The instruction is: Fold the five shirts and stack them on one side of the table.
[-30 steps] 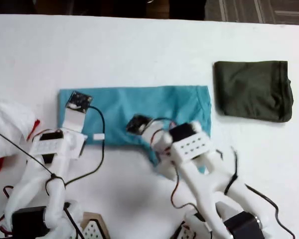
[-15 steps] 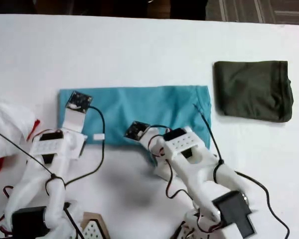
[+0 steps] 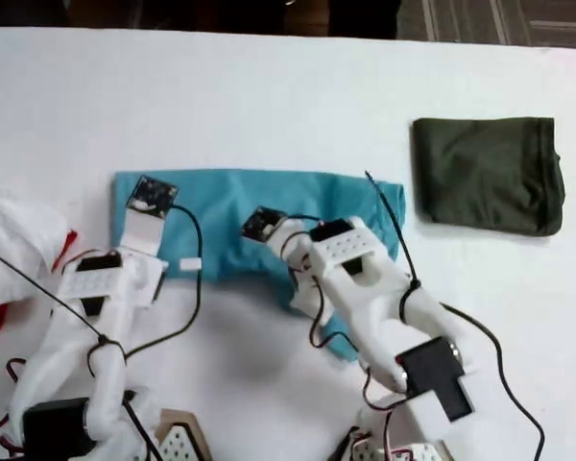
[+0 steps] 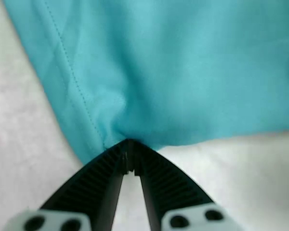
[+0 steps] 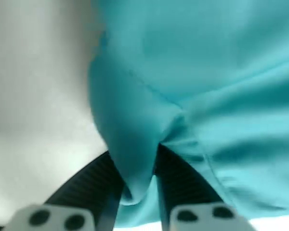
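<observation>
High view: the right arm (image 3: 365,283) has shifted slightly toward the far edge of the table (image 3: 269,86), rumpling the blue shirt (image 3: 240,206). The right gripper (image 5: 137,168) pinches a fold of it; the left gripper (image 4: 129,155) clamps its hem.

You have one turquoise shirt (image 3: 230,206), plain, at centre; one dark green shirt (image 3: 487,173), plain, at 2 o'clock; white cloth (image 3: 14,240) edged red at 9 o'clock; white table (image 3: 269,96).

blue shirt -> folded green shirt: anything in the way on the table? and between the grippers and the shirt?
Nothing visible. Only a narrow strip of bare table separates the blue shirt from the folded green shirt. The left gripper has its fingers shut on the blue shirt's near edge, the right gripper on a fold of it.
</observation>
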Motion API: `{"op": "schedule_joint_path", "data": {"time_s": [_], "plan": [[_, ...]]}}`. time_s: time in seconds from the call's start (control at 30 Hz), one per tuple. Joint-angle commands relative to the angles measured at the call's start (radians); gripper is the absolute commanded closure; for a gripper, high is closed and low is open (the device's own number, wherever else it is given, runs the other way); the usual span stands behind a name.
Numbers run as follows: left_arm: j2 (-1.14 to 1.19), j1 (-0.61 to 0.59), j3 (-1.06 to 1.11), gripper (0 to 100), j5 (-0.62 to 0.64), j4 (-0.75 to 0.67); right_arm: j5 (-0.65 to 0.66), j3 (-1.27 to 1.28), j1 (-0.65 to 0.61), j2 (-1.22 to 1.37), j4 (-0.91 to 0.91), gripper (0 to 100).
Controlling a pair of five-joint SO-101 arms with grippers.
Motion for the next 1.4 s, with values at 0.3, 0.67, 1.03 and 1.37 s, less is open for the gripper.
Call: {"op": "schedule_joint_path", "data": {"time_s": [0.3,0.67,1.03,1.37], "plan": [[-0.021,0.003,0.001,97,0.009,-0.012,0.144,-0.453,0.217,0.028,0.303,98.1],[-0.021,0.003,0.001,97,0.009,-0.012,0.080,-0.879,0.226,0.312,0.286,90.6],[-0.021,0.003,0.001,97,0.009,-0.012,-0.187,-1.551,0.252,0.654,0.460,81.3],[-0.021,0.003,0.001,97,0.009,-0.012,-0.121,-1.510,0.243,0.621,0.668,97.1]]}}
